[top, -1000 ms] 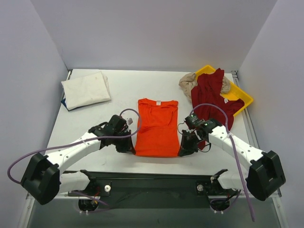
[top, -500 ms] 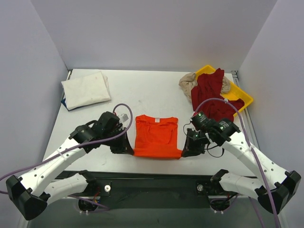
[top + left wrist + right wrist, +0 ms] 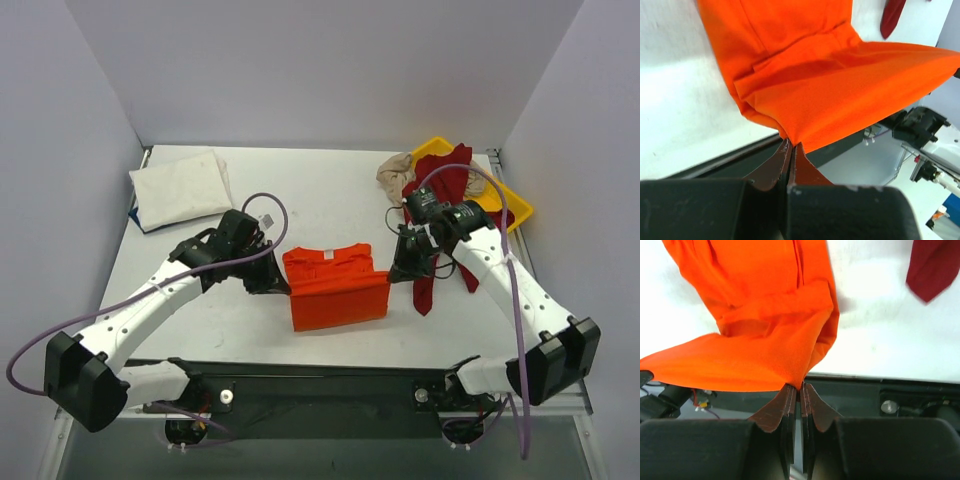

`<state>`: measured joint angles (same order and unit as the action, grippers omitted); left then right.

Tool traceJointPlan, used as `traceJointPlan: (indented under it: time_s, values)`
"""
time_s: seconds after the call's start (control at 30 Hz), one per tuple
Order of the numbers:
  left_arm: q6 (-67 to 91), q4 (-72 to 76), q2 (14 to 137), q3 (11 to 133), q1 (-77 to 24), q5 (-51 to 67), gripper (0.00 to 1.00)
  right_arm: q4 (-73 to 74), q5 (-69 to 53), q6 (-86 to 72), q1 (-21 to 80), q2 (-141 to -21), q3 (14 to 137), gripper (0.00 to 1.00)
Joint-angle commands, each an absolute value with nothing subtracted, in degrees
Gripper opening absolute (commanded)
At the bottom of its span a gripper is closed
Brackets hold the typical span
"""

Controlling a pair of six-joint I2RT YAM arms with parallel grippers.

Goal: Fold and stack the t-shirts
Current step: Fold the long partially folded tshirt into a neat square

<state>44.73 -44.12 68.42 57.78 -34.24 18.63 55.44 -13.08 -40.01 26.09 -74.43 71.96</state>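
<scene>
The bright orange t-shirt [image 3: 335, 287] lies in the middle of the table, its near half lifted and carried back over the rest. My left gripper [image 3: 281, 283] is shut on its left corner [image 3: 790, 141]. My right gripper [image 3: 396, 270] is shut on its right corner [image 3: 801, 384]. The white t-shirt [image 3: 181, 188] lies folded at the back left. The dark red t-shirt [image 3: 445, 205] drapes out of the yellow tray [image 3: 508, 203] at the back right, with the beige t-shirt [image 3: 395, 174] bunched beside it.
A strip of the dark red shirt [image 3: 424, 292] hangs down onto the table just right of my right gripper. Grey walls close in the table on three sides. The black front rail [image 3: 320, 372] runs along the near edge.
Both grippers have lifted the orange shirt's near edge and moved it away from the front, folding the shirt shorter. The arms have swung back.
</scene>
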Motion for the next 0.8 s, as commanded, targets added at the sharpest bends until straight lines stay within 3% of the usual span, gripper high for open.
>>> traceJointPlan:
  time_s: [0.0,0.77]
  values:
    - [41.75,-40.70,70.39,60.64,-31.73,17.75,0.00,57.22,-6.51,-33.76,24.35,-78.83,76.72,0.00]
    - [38.67,-28.04,86.48,61.09,-20.48,25.75,0.00,54.40,-6.94,-23.47,19.86,-108.89,103.00,0.00]
